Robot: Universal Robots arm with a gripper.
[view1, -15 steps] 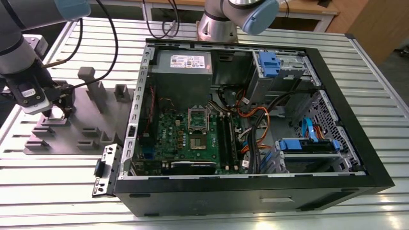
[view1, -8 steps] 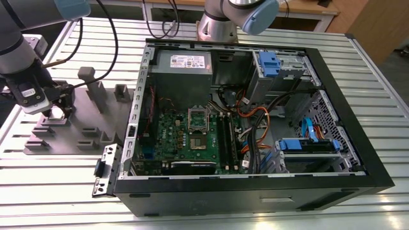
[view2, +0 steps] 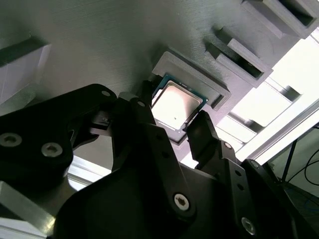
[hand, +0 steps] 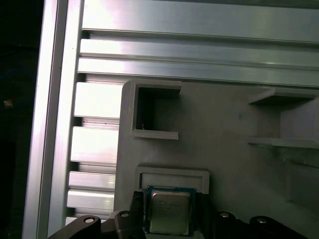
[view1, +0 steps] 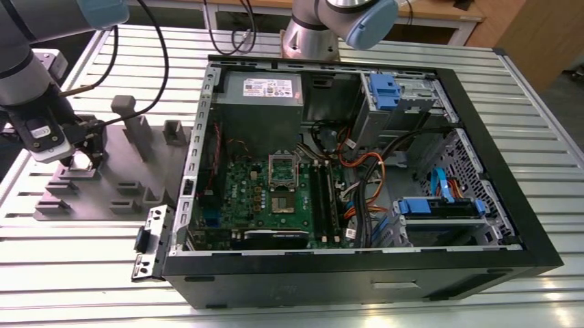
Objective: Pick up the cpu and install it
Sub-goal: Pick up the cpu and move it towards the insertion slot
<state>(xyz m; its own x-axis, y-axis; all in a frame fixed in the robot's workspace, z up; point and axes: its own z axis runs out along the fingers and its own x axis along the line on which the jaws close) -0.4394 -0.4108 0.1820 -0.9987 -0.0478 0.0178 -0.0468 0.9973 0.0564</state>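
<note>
The cpu (view2: 175, 103) is a small silver-topped square chip with a green rim. It lies in a shallow pocket of the grey holder block (view2: 99, 45), and in the first wrist view the cpu (hand: 170, 209) sits just below that pocket's raised lip. My gripper (view2: 172, 113) straddles it, its black fingers (view2: 199, 132) at two opposite edges of the chip, but it is part open, not shut on the cpu. In the exterior view my gripper (view1: 81, 158) is down on the holder block (view1: 109, 195) at the exterior view's left, outside the open computer case (view1: 365, 273).
Inside the case the green motherboard (view1: 264, 198) has a raised silver socket frame (view1: 281, 167), black memory sticks (view1: 324, 198) and orange cables (view1: 360, 171) beside it. Upright grey posts (view1: 137, 126) stand on the holder block. The slatted aluminium table (view1: 73, 273) carries everything.
</note>
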